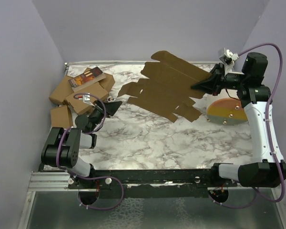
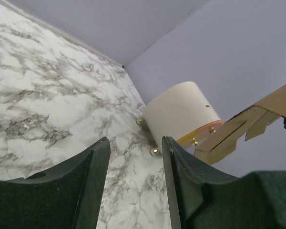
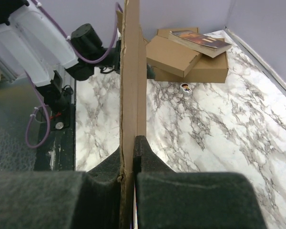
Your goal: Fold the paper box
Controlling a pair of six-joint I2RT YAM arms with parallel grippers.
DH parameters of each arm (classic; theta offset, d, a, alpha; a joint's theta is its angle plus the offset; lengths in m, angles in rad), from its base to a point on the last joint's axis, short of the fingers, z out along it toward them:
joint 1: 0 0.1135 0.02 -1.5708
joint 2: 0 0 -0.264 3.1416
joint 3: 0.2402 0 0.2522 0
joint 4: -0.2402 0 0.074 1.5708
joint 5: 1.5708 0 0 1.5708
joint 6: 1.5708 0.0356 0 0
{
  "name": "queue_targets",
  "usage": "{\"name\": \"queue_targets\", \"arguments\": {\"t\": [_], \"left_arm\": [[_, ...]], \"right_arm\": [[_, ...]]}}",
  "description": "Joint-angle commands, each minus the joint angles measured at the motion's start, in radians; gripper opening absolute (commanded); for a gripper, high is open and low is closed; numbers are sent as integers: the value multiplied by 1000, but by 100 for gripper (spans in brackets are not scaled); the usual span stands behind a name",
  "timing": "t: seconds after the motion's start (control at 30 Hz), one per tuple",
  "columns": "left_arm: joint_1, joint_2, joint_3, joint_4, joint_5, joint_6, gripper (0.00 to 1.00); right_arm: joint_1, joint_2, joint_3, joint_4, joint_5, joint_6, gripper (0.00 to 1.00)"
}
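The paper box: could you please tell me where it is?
Top view, back centre-right: the paper box is pinched at its right edge by the right hand, left of the white cylinder.

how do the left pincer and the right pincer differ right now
The left pincer is open with nothing between its jaws; the right pincer is shut on the edge of the paper box. The left pincer faces the white cylinder, the right pincer faces the heap of cartons. Both have dark, two-finger jaws.
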Motion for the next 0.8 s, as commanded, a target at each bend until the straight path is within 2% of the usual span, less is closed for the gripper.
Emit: {"name": "queue_targets", "arguments": {"t": [0.0, 0.13, 0.4, 0.77], "left_arm": [[-8, -31, 81, 247, 58, -26, 52], [-68, -47, 143, 246, 147, 23, 53], [-127, -83, 133, 246, 210, 95, 53], [-128, -158, 82, 247, 173, 86, 56]], "right_arm": [[-6, -14, 60, -70, -94, -6, 1], [-6, -11, 73, -58, -126, 23, 1], [-6, -9, 108, -86, -123, 6, 1], [-6, -3, 132, -116, -91, -29, 1]]}}
